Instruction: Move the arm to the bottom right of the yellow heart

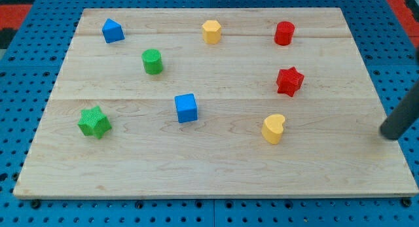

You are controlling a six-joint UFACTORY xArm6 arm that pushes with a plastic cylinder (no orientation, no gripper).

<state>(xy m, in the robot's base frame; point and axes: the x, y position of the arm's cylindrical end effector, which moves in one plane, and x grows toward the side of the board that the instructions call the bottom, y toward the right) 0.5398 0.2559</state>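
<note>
The yellow heart lies on the wooden board, right of centre toward the view's bottom. My rod comes in from the view's right edge, and my tip rests near the board's right edge. The tip is far to the right of the yellow heart, at about the same height, and touches no block.
Other blocks on the board: a red star, a red cylinder, a yellow hexagon, a blue cube, a green cylinder, a blue triangular block, and a green star. A blue pegboard surrounds the board.
</note>
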